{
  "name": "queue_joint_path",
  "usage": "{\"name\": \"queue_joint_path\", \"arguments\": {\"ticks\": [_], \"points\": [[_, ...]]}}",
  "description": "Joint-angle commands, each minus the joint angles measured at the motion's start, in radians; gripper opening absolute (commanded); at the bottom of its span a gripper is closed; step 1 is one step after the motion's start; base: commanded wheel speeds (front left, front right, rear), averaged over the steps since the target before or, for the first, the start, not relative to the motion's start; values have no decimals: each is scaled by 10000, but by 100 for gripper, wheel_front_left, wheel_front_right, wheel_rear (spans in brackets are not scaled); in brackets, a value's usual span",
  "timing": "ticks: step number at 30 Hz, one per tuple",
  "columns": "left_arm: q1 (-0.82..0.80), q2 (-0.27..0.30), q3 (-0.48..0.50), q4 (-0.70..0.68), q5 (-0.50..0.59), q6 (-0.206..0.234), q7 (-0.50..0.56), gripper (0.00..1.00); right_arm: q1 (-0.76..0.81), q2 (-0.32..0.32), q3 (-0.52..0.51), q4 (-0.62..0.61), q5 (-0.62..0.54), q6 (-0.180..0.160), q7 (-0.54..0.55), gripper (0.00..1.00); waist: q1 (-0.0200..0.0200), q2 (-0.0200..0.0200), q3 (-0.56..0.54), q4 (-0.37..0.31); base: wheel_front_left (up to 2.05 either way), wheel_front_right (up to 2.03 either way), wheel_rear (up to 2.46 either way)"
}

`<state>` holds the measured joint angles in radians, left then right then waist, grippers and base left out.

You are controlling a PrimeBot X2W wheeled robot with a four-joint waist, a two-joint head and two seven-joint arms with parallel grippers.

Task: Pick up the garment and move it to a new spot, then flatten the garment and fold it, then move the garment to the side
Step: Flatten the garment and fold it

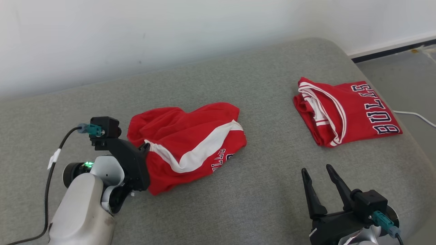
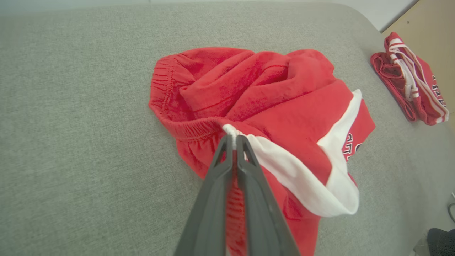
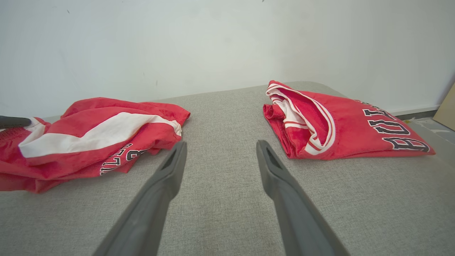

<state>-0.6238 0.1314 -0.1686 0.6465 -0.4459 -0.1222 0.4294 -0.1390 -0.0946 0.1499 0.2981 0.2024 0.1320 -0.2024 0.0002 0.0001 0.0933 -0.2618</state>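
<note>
Your left hand (image 2: 233, 137) has its two fingers pinched tight on the crumpled red garment (image 1: 190, 136), right where the white stripe meets the stretchy waist. The garment lies left of the middle on the grey padded surface (image 1: 238, 211). Lift slowly and straight up so the cloth hangs free and does not drag. It is hard to tell how many layers are in the pinch, so watch for slipping. The left arm comes in low from the near left, with the hand bent toward the right. Your right hand (image 1: 316, 167) waits near you on the right, fingers wide apart, holding nothing, pointing away. Keep clear of the folded red garment (image 1: 354, 109) at the far right.
</note>
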Motion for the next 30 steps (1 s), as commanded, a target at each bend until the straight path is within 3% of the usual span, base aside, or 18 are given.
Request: {"name": "queue_joint_path", "arguments": {"ticks": [1, 7, 11, 20, 26, 27, 29, 30], "points": [[172, 17, -50, -182, -145, -13, -215, 0, 4, -19, -85, -31, 85, -29, -24, 100, -2, -1, 11, 176, 0, 0, 0], [1107, 57, 14, -1417, -643, -77, -1200, 0, 156, -30, -327, -79, 19, -29, -21, 100, -2, -1, -84, 590, 0, 0, 0], [2727, 220, 108, -2936, -821, -15, -1682, 0, 371, -30, -546, -161, -25, -30, 35, 100, -2, -1, -257, 1006, 0, 0, 0], [5116, 436, 335, -4992, -649, 621, -2069, 0, 498, -4, -561, -358, -33, -30, 159, 100, -2, -1, -420, 1421, 0, 0, 0], [5734, 407, 428, -5007, -303, 1007, -2830, 0, 554, 24, -522, -361, -13, -30, 211, 100, -2, -1, -450, 1431, 0, 0, 0], [5772, 350, 459, -4939, -287, 1045, -3034, 5, 551, 24, -517, -352, 2, -30, 217, 100, -2, -1, -460, 1411, 0, 0, 0], [5845, 271, 487, -4789, -227, 1120, -3380, 100, 548, 19, -516, -342, 23, -30, 223, 100, -2, -1, -486, 1357, 0, 0, 0], [5881, 215, 545, -4759, -218, 1140, -3620, 100, 558, 18, -523, -350, 22, -30, 216, 100, -2, -1, -502, 1328, 0, 0, 0]]}}
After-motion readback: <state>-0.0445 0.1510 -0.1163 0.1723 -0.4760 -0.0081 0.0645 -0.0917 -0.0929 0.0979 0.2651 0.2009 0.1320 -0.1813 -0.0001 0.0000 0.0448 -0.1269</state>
